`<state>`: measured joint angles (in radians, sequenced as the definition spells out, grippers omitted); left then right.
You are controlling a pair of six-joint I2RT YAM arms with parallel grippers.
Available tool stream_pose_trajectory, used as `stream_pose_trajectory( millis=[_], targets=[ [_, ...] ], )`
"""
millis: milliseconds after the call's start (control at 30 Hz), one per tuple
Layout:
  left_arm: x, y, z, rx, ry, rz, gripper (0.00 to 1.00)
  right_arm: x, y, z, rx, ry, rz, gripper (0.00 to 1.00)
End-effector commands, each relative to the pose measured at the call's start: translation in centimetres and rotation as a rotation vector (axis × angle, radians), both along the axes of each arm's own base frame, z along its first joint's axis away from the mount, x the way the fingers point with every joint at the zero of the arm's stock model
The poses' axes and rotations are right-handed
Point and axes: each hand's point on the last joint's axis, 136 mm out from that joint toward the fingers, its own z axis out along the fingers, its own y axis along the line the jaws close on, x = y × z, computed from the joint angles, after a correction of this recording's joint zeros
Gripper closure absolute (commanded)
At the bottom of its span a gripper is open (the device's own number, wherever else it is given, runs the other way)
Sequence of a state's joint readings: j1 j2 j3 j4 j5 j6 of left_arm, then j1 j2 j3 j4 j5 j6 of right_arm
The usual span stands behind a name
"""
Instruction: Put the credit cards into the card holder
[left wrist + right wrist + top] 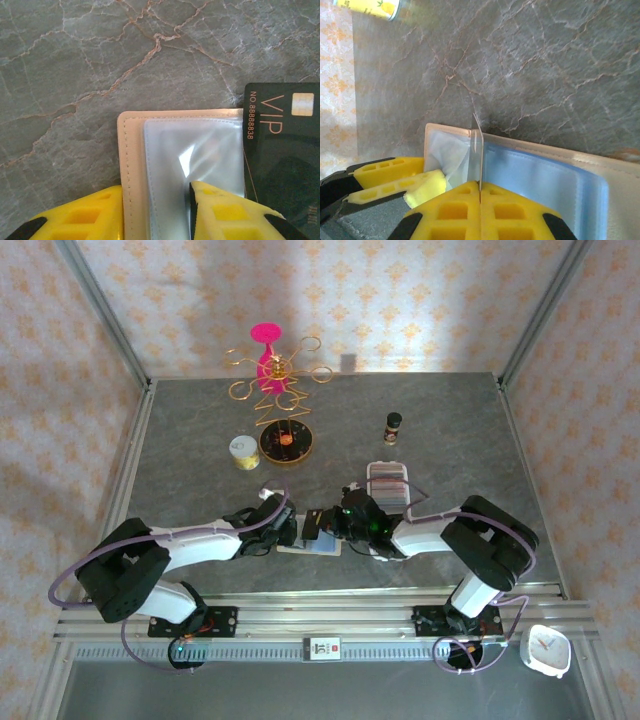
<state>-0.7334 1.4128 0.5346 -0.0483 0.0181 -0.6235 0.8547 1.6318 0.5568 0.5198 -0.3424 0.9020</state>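
Beige card holder (310,547) lies open and flat on the grey marbled table (180,460). It's near the front edge, approx. centre, between the two grippers. A clear sleeve (200,150) shows inside it.

Right gripper (480,189) comes in from the R, jaws clenched on a dark card (282,150) marked "VIP". From the right wrist the card shows edge-on. From the left wrist its printed face shows, one long edge meeting the side of the sleeve.

Left gripper (155,212) comes in from the L with yellow fingers (85,215) parted. One finger is on the sleeve, the other just outside the holder's stitched beige edge. Can't tell if it's gripping or only pressing.

Just behind the holder, to the R, a long white tray (387,465) holds the other credit cards (388,488) in a row.

Further back are a small dark bottle (393,427), a yellow can (244,452), a round gold-rimmed dish (287,443) and a gold wire stand (272,375) w/ a pink top. A small white clock (545,650) sits off the table at the front R corner.
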Motion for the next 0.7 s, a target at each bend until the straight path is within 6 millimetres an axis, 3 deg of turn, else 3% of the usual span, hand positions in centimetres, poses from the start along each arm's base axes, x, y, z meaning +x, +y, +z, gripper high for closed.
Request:
stream_pose_trajectory(
  millis=[0, 200, 400, 667],
  targets=[
    [-2.0, 0.0, -2.1, -0.010, 0.088, -0.029, 0.67, -0.9, -0.1, -1.0, -0.018, 0.024, 0.019, 1.00],
    [-2.1, 0.1, -2.2, -0.032, 0.083, -0.008, 0.65, -1.9, -0.7, -2.0, -0.062, 0.062, 0.031, 1.00],
    [-2.3, -0.8, -2.0, -0.112, 0.082, 0.002, 0.63, -2.3, -1.2, -2.1, -0.101, 0.073, 0.021, 1.00],
    [-2.5, -0.5, -2.3, -0.121, 0.081, 0.018, 0.63, -3.2, -1.1, -2.1, -0.132, 0.085, 0.044, 1.00]
  ],
)
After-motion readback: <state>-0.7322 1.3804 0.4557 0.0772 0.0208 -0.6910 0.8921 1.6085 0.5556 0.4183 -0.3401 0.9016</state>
